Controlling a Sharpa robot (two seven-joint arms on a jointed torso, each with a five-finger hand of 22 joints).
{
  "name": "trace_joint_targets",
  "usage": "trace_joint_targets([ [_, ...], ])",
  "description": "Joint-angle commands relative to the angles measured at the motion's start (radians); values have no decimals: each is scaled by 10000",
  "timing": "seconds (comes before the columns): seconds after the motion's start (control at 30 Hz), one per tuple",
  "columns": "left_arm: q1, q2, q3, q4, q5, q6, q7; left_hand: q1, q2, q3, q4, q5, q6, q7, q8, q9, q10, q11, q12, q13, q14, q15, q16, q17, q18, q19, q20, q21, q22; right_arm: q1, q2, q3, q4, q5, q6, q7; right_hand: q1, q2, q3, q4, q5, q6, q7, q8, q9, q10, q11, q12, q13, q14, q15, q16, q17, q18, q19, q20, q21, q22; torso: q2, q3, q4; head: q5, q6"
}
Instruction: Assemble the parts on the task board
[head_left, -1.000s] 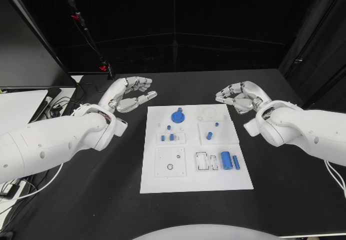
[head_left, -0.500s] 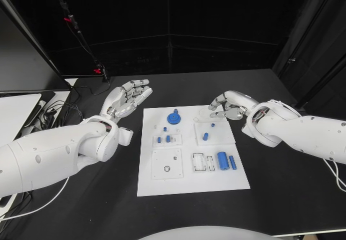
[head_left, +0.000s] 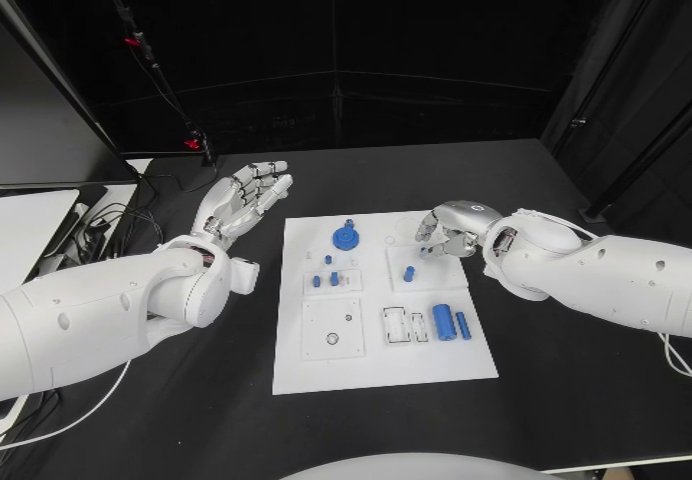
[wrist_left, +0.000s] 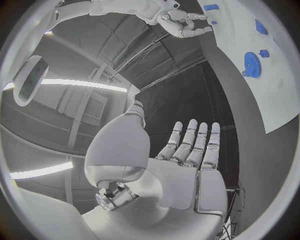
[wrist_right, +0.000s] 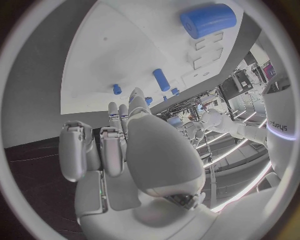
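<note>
The white task board (head_left: 382, 365) lies in the middle of the black table. On it are a blue gear (head_left: 348, 237), small blue pegs (head_left: 330, 280), a single peg (head_left: 408, 272) and two blue cylinders (head_left: 443, 320) side by side. My left hand (head_left: 245, 200) hovers beyond the board's far left corner, fingers stretched out and apart, holding nothing. My right hand (head_left: 450, 228) hangs over the board's far right corner with its fingers curled in. In the right wrist view the curled fingers (wrist_right: 112, 145) hold nothing, and the large cylinder (wrist_right: 208, 20) lies beyond them.
A pale desk with cables (head_left: 87, 225) sits past the table's left edge. Black table surface (head_left: 577, 380) surrounds the board on every side. The left wrist view shows the board (wrist_left: 275, 75) with the gear (wrist_left: 251, 64) and my right hand (wrist_left: 181, 22) above it.
My right hand has moved in from the right to above the board's far right corner. My left hand has uncurled and spread its fingers. The camera has shifted a little.
</note>
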Motion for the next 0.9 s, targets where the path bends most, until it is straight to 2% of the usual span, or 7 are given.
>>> trace_joint_targets([
  [0.03,13,-30,10,45,142,161,1394,-12,121,74,-2,-77,-109,1567,133,16,-92,-5,122,-15,-103,3,73,-53,-192,79,4,-15,-31,-11,58,4,5,-825,211,-611,-21,-83,63,18,-43,94,20,-84,6,-17,-61,-77,-46,918,-86,-20,2066,121,274,-94,-29,1856,4,9,-1,16,5],
  [0.43,13,-74,10,65,142,240,1302,74,336,144,-15,-78,-254,1569,388,0,-191,-3,347,-56,-137,6,214,-185,-195,127,4,-9,-93,-36,277,5,-119,-1014,355,-1160,42,-54,231,2,-43,112,4,-229,1,-6,-76,-183,-151,918,-117,-25,2057,126,262,-139,-61,1835,10,14,-8,33,-39],
  [0.6,13,-92,10,65,142,276,1264,99,426,160,-19,-62,-304,1570,470,-10,-227,-2,421,-75,-145,5,268,-230,-191,191,3,5,-53,-37,348,5,-136,-1021,602,-1417,88,-23,331,7,-43,148,-36,-315,5,198,-114,-179,-179,921,-147,-21,2065,124,269,-171,-61,1837,9,6,-13,47,-70],
  [0.8,13,-116,10,73,142,321,1219,124,542,168,-25,-26,-357,1570,578,-23,-253,-4,519,-96,-153,3,337,-287,-187,253,3,19,-35,-37,444,5,-171,-1167,746,-1728,171,3,424,0,-43,218,-45,-371,10,381,-127,-207,-205,924,-154,-17,2073,120,278,-186,-57,1841,0,4,-17,15,-82],
  [0.9,13,-122,10,63,142,351,1190,128,574,160,-26,4,-361,1569,641,-24,-252,-6,565,-103,-157,3,366,-311,-188,244,3,16,-70,-37,503,5,-193,-1280,820,-1901,223,9,471,-5,-43,235,-65,-402,9,418,-142,-247,-218,922,-156,-21,2063,124,269,-190,-74,1830,-1,5,-15,-47,-123],
])
